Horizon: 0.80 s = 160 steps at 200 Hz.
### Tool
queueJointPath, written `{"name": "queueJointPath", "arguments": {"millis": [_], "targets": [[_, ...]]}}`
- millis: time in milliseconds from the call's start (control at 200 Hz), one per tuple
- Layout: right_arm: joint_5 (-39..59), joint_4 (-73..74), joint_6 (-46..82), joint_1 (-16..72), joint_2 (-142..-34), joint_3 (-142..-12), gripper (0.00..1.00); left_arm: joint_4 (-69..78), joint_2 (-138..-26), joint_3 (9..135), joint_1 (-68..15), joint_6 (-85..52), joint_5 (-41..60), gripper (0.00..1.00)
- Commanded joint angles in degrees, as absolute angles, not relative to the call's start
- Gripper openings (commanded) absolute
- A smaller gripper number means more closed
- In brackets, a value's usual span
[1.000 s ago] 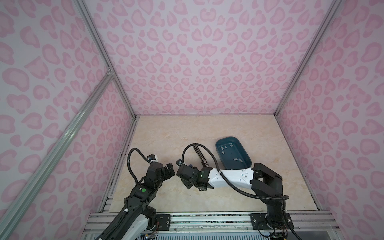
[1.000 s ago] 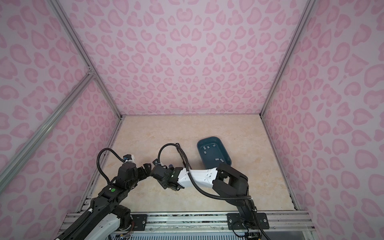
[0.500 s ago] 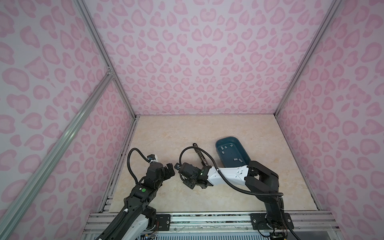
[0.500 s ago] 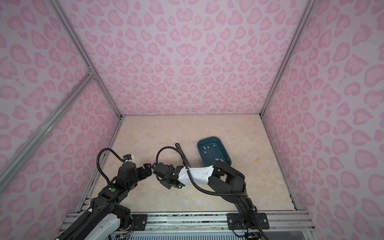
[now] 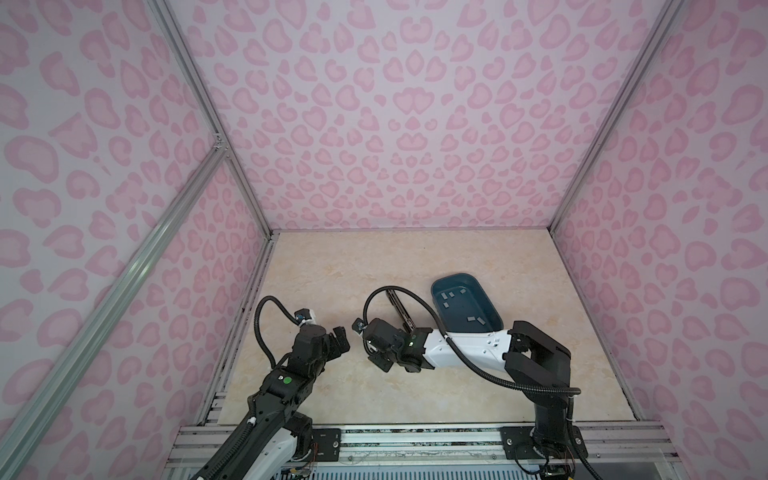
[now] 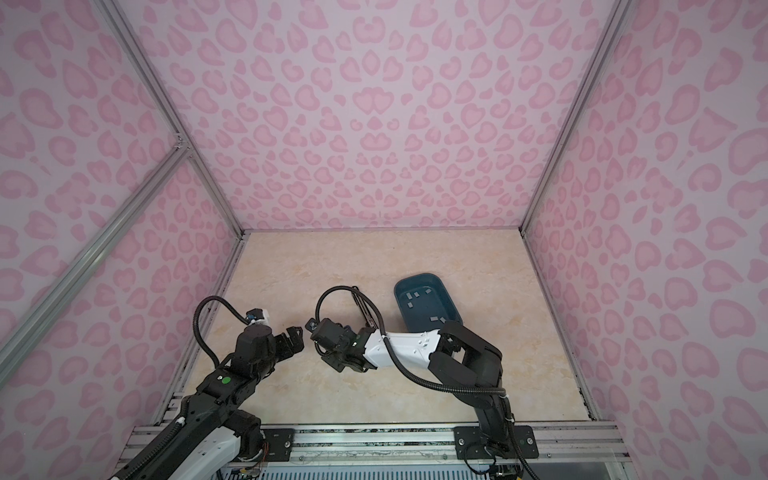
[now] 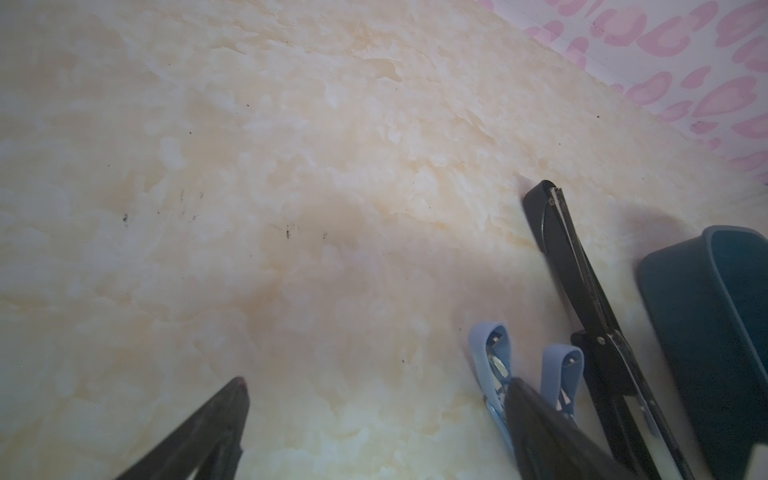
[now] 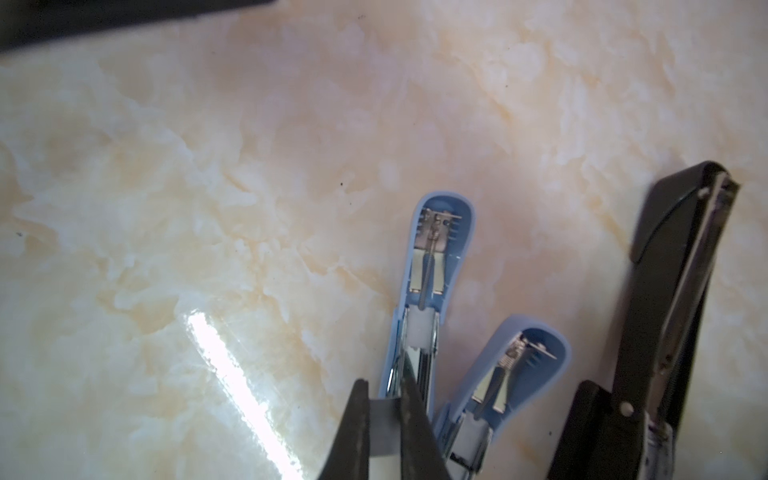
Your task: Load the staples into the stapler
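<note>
**Grey metal strip pinched over an open blue stapler**

The right claw [image 8: 384, 388] is clamped on a thin staple strip [image 8: 384, 428], just above the near end of an open blue stapler [image 8: 440, 249] that lies on the marbled tabletop [image 8: 208, 187]. Whether the strip already touches the stapler's channel cannot be told. A second blue stapler [image 8: 528, 365] lies just to its right, and beyond that an open black stapler [image 8: 681, 266]. More staples [image 5: 471, 319] lie scattered in the dark teal dish [image 5: 440, 286] on the right side of the tabletop. The left claw [image 7: 378, 386] hangs to the left with its jaws wide apart, holding nothing.

The strip is probably very light, slick and stiff along its length, yet brittle, since glued staples tend to snap apart if bent or squeezed hard. It is best held by its long flat sides near the middle. Keeping it in line with the channel should let it drop in squarely.
</note>
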<state>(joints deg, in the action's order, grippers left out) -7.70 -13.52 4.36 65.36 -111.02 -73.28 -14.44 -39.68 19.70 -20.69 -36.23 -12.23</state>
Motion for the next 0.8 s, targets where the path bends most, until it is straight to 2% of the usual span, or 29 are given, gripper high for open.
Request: {"name": "queueJointPath", "arguments": {"millis": [0,795], "targets": [[-9.2,-13.6,5.6,64.7,-112.3,-73.5,0.09,-12.6,-39.7,20.2,-20.7,-36.4,-12.7,0.97],[-8.2,-14.5,7.2,63.4,-115.4,-75.4,0.09,-12.5,-40.2,20.3,-20.7,-36.3,-12.7,0.97]]}}
